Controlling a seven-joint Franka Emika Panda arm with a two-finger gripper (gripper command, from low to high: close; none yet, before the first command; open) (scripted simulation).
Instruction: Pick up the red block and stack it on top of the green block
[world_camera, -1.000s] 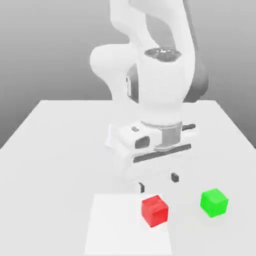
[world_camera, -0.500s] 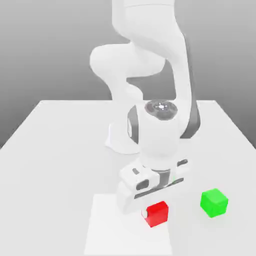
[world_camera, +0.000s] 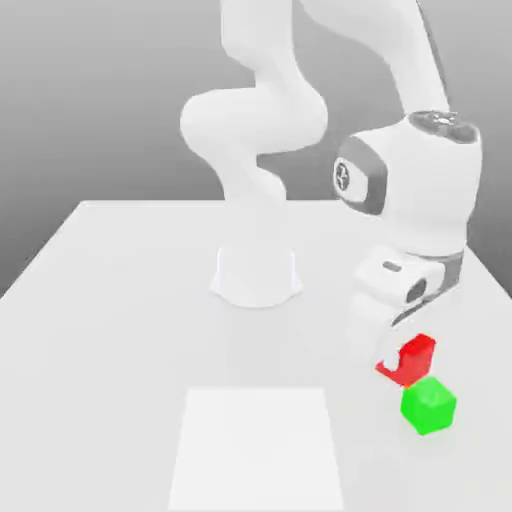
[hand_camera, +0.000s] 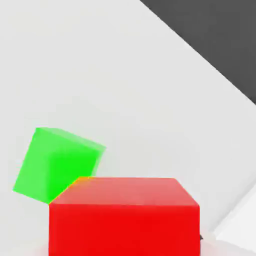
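The red block (world_camera: 413, 358) hangs in the air at the exterior view's right, with my gripper (world_camera: 398, 362) shut on it. Right under it, slightly nearer the camera, the green block (world_camera: 428, 404) rests on the white table (world_camera: 120, 300). The two cubes almost touch in the exterior view. In the hand view the red block (hand_camera: 124, 215) is close up, and the green block (hand_camera: 55, 163) lies beyond it on the table, partly covered by one red corner.
A paler white square patch (world_camera: 258, 448) marks the table near its front edge. The arm's round base (world_camera: 256, 272) stands at the table's middle. The table's right edge runs well to the right of the green block.
My gripper shut on the red block at the square patch, lifted it and carried it toward the exterior view's right, to just above the green block. The green block stayed put.
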